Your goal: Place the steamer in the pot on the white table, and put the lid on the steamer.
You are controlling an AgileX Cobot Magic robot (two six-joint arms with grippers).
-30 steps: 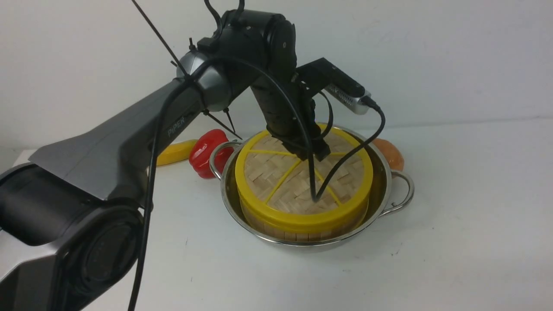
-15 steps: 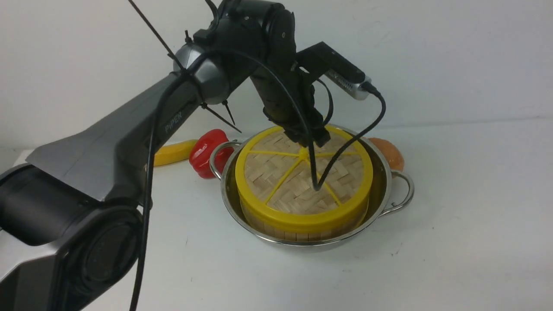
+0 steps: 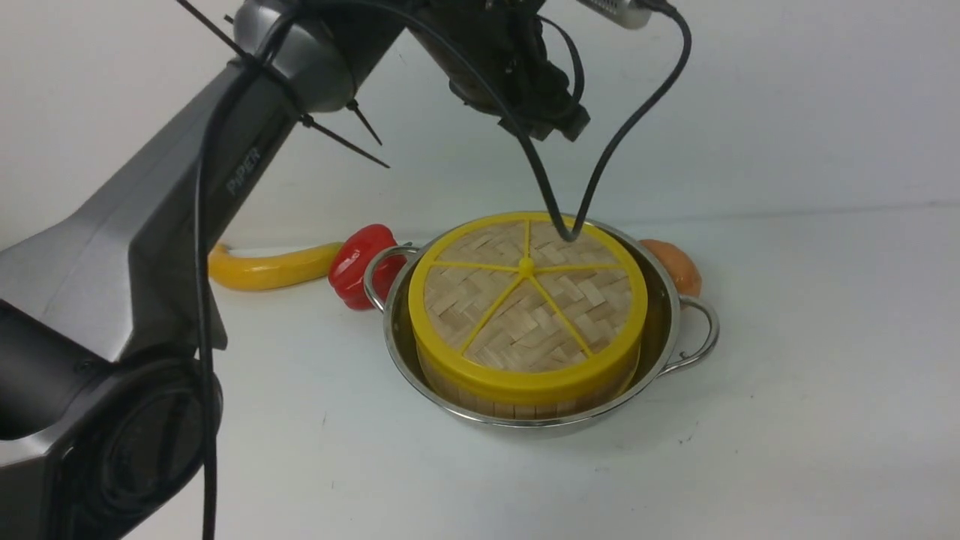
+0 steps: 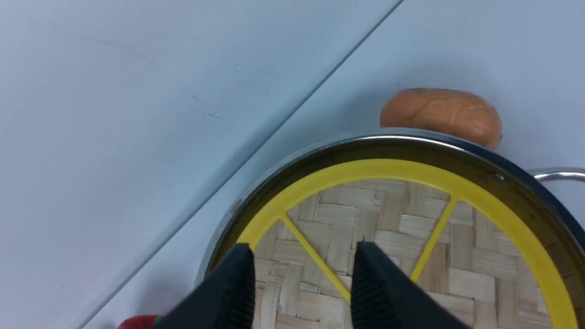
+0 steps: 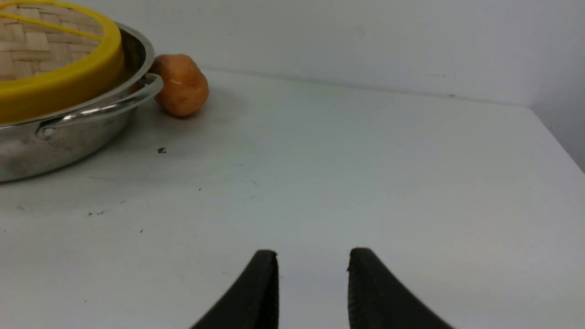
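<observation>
The lid lies flat on the steamer, and the steamer sits inside the pot, which stands on the white tabletop a little right of centre. Only a low strip of the steamer's bamboo wall shows under the lid's yellow rim at the near side.

Against the earlier frames, the left gripper has risen: a second ago it was down at the small yellow knob in the middle of the lid, half a second ago just above it, and now it hangs well above the far part of the lid, clear of it. Its jaws stand apart with nothing between them; in the left wrist view the two black fingers frame bare woven bamboo and a yellow spoke. The lid, steamer and pot have not shifted.

The right gripper is out of the front view; its wrist view shows it low over bare tabletop to the right of the pot, jaws parted and empty.

Left of the pot lie a red pepper, touching the pot's left handle, and a yellow banana. An orange-brown bun sits just beyond the pot's far right rim.
</observation>
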